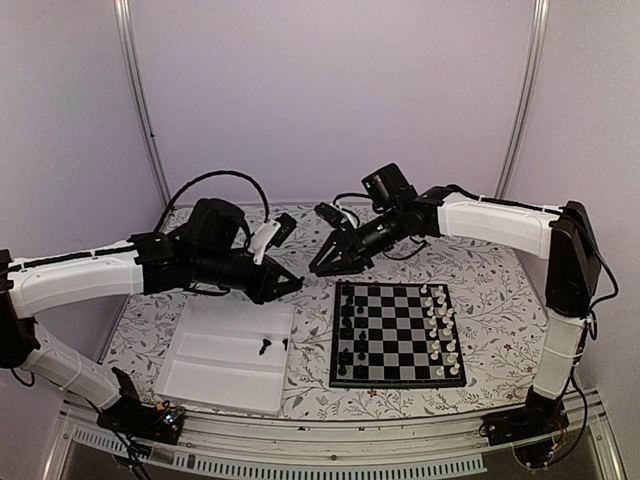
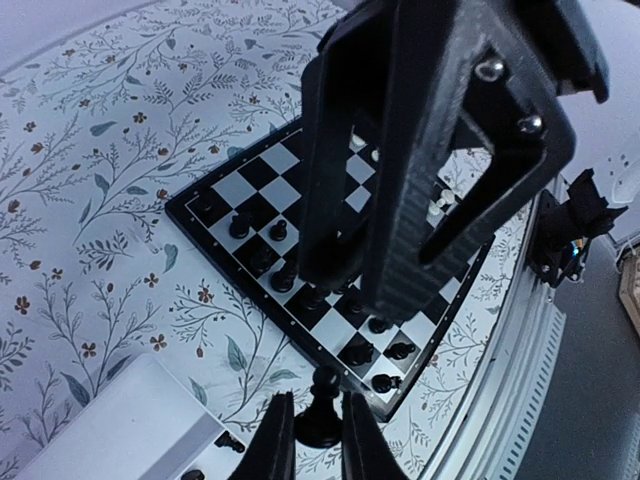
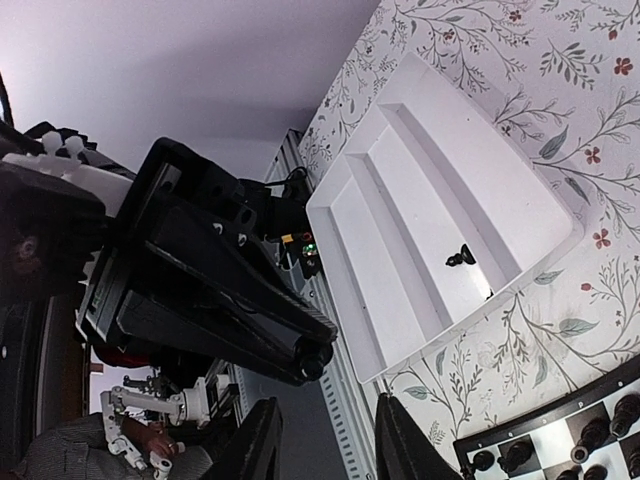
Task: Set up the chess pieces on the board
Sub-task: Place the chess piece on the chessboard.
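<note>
- Left wrist view: my left gripper [image 2: 314,430] is clenched on a small black chess piece [image 2: 322,405]. The two fingertips pinch it in the air above the floral cloth [image 2: 90,200], just off the near corner of the chessboard [image 2: 262,180].
- The held piece's long axis runs in line with my fingers. Its round head points outward toward the board and its wider base sits back toward my wrist. I judge it is leaning rather than upright, so it needs turning base-down before it meets a square.
- Just beside me is the white tray [image 1: 215,385]. One spare black piece [image 1: 264,347] lies in a compartment, and there looks to be a second close to the rim.
- Further out, the placed black pieces [image 1: 350,330] stand in the two rows on the tray side of the board. A few squares there are bare, and I cannot count the pieces exactly.
- Across the board, the white pieces [image 1: 440,335] line the two opposite rows and look complete.
- My estimate is that the job is well past halfway. What is left is the piece I hold and the ones in the tray.
- Close by my left gripper, my right gripper [image 3: 322,440] hovers over the board's far edge on the tray side, released, fingers apart with nothing between them.
</note>
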Robot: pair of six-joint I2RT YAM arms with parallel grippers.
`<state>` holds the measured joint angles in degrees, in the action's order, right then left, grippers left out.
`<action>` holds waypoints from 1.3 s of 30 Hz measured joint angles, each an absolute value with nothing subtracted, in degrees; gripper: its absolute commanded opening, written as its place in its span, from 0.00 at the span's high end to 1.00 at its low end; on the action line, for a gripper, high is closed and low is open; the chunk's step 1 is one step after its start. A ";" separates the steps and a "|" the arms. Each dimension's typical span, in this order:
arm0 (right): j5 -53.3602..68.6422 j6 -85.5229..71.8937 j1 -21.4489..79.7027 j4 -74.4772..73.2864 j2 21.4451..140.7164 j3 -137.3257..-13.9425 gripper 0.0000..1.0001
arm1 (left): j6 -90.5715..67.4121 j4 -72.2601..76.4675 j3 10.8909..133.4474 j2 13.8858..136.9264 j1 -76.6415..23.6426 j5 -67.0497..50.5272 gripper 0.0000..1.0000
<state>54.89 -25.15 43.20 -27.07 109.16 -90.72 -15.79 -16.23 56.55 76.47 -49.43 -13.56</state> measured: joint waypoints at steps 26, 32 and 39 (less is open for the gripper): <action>61.21 -29.58 45.01 -21.23 111.07 -88.36 0.91 | -16.10 -15.62 57.82 77.01 -52.40 -11.73 0.90; 61.30 -29.91 45.10 -20.93 111.07 -87.96 0.95 | -16.23 -15.70 57.82 77.41 -52.77 -10.46 0.73; 54.02 -28.03 44.49 -24.49 110.41 -88.18 0.96 | -17.67 -17.19 58.57 77.49 -52.99 -4.32 0.54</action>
